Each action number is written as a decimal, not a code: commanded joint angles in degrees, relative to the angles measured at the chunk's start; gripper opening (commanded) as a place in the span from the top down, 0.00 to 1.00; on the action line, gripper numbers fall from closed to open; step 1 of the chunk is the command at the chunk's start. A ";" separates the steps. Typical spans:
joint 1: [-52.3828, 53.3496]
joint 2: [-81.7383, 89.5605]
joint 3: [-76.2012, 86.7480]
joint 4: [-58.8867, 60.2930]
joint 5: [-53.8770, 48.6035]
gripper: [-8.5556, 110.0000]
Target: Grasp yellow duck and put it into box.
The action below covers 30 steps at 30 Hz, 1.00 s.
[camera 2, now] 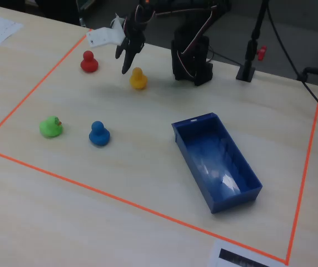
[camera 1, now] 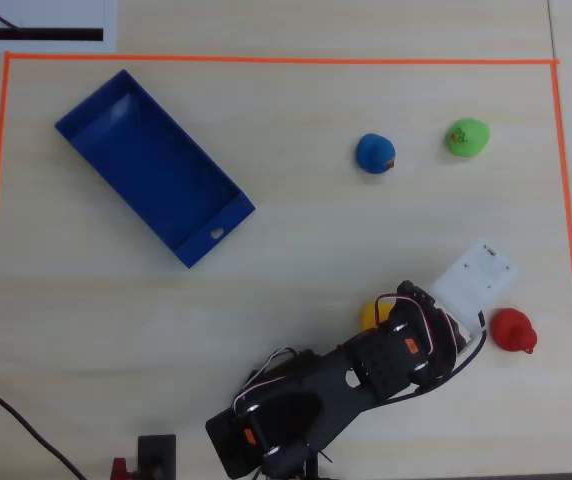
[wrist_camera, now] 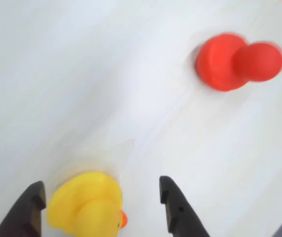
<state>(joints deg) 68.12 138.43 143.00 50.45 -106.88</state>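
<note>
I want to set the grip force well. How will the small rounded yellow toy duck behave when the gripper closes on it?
The small rounded yellow toy duck looks smooth and curved, so it may slip out of the black two-finger gripper, whose jaws stand open near it. It seems light for its size, probably hollow. Its flat base on the pale wooden table suggests it sits steadily.

bare table (wrist_camera: 106,74) around yellow duck (wrist_camera: 87,205)

A small rounded red toy duck (camera 1: 512,331) sits just inside the orange tape border (camera 1: 266,60) on the pale wooden table (camera 1: 266,300). A green toy duck (camera 1: 467,137) and a blue toy duck (camera 1: 374,153) stand near each other, well apart from the red one.
</note>
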 commanded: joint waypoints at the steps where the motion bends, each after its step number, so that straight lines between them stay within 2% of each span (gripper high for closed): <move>1: 0.88 0.97 4.13 -7.38 -1.76 0.65; 10: -0.88 1.32 11.51 -17.14 -2.11 0.64; 16: -2.29 3.34 12.13 -17.31 -0.09 0.64; 20: -3.43 5.36 10.37 -11.87 1.85 0.64; 30: -7.91 5.98 0.44 14.77 9.84 0.63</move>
<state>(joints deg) 60.91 143.70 147.83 58.18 -99.14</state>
